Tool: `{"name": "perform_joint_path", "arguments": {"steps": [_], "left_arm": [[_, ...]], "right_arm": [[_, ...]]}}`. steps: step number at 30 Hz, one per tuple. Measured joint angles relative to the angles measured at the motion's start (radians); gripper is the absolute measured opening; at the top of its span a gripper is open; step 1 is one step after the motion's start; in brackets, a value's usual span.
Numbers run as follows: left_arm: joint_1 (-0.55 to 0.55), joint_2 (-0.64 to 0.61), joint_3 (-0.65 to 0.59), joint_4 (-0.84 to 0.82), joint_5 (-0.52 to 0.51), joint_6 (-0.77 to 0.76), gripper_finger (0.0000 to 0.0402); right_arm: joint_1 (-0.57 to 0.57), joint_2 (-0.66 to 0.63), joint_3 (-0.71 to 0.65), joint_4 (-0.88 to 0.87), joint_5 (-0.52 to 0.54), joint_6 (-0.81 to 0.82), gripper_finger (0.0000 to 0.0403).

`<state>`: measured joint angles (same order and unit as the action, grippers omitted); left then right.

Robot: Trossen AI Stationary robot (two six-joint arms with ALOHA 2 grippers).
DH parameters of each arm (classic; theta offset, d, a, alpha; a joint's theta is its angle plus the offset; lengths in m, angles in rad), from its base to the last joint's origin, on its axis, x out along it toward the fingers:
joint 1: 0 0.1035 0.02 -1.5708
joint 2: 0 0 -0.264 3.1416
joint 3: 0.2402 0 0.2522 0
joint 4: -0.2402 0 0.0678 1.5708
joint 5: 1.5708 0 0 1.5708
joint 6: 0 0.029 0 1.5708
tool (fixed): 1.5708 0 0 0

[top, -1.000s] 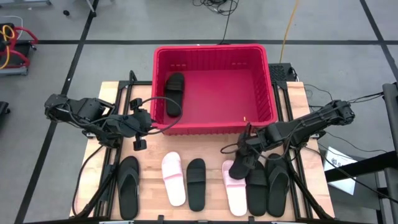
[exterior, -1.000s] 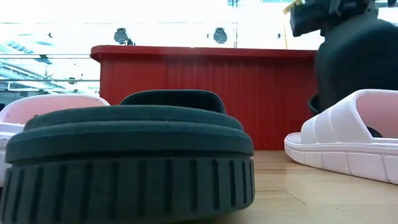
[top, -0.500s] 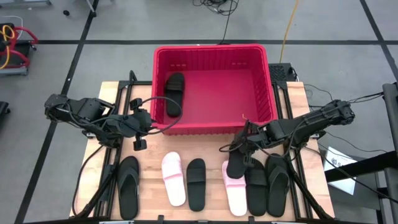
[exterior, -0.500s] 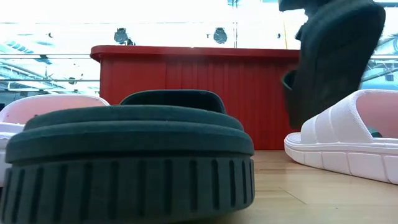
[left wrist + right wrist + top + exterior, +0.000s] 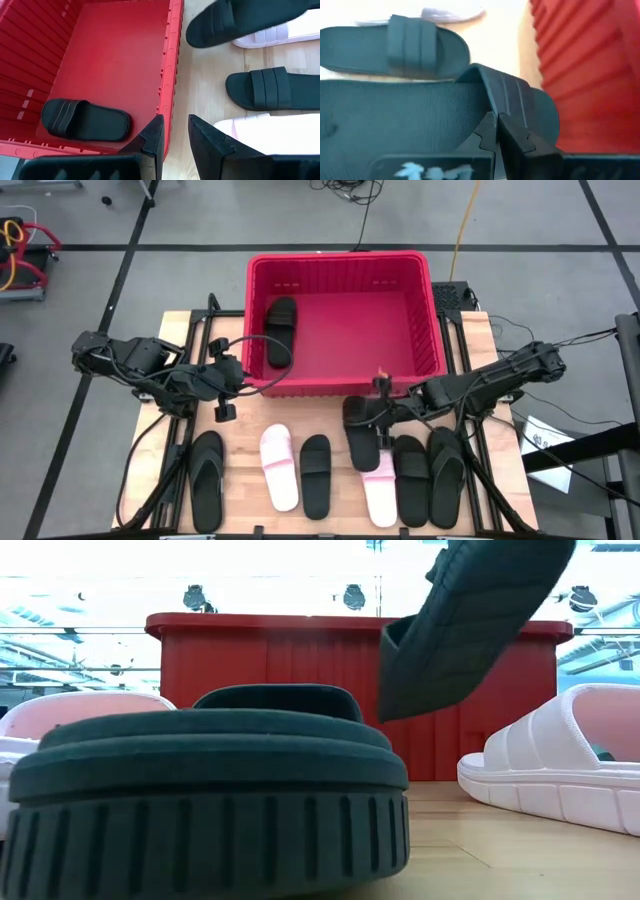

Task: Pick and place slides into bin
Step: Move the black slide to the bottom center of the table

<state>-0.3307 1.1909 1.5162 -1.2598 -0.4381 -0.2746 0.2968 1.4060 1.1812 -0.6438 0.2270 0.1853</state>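
My right gripper [image 5: 381, 406] is shut on a black band slide [image 5: 360, 432], held above the table just in front of the red bin [image 5: 340, 262]. The slide also shows in the low view [image 5: 470, 620]. Another black slide [image 5: 280, 330] lies flat on the bin's floor at its left. My left gripper [image 5: 228, 387] is open and empty at the bin's near left corner. In a row on the table lie a black flip-flop [image 5: 206, 478], a pink slide [image 5: 279, 467], a black slide [image 5: 315, 475], a second pink slide [image 5: 380, 495] and two black ones [image 5: 411, 480] [image 5: 446, 475]. My right gripper pinches the black slide's band [image 5: 492, 92] between its two fingers, at the band's edge. The fingers come from the table's right, slanting down. The slide is lifted clear of the table and hangs tilted, its lower end [image 5: 400, 690] toward the bin.
The bin's near wall [image 5: 330, 383] stands right behind the held slide. The second pink slide lies under it. In the low view a black slide [image 5: 200, 800] fills the foreground, with pink slides on both sides [image 5: 570, 770] [image 5: 60, 720].
My right gripper has risen and gone toward the table's left with the black slide. The slide has come up off the row of slides, lifted clear and tipped, and now hangs in front of the bin's near wall.
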Motion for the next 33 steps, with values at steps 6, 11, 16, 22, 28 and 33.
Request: {"name": "perform_joint_path", "arguments": {"steps": [6,11,16,22,28,33], "left_arm": [[0.0,0.0,0.0,0.0,0.011,0.009,0.0086],[0.0,0.0,0.0,0.0,0.027,0.011,0.0086],[0.0,0.0,0.0,0.0,0.048,0.01,0.0086],[0.0,0.0,0.0,0.0,0.048,0.031,0.0086],[0.0,0.0,0.0,0.016,0.055,0.064,0.0086],[0.0,0.0,0.0,0.059,0.095,0.064,0.0086]], "right_arm": [[0.0,0.052,0.0,0.096,-0.022,-0.061,0.0],[0.017,0.088,0.0,0.128,-0.019,-0.044,0.0],[0.046,0.142,0.0,0.193,-0.019,-0.001,0.0],[0.094,0.224,0.0,0.232,-0.017,0.062,0.0],[0.127,0.304,0.0,0.29,-0.021,0.064,0.0],[0.13,0.309,0.0,0.296,-0.104,0.065,0.0009]]}}
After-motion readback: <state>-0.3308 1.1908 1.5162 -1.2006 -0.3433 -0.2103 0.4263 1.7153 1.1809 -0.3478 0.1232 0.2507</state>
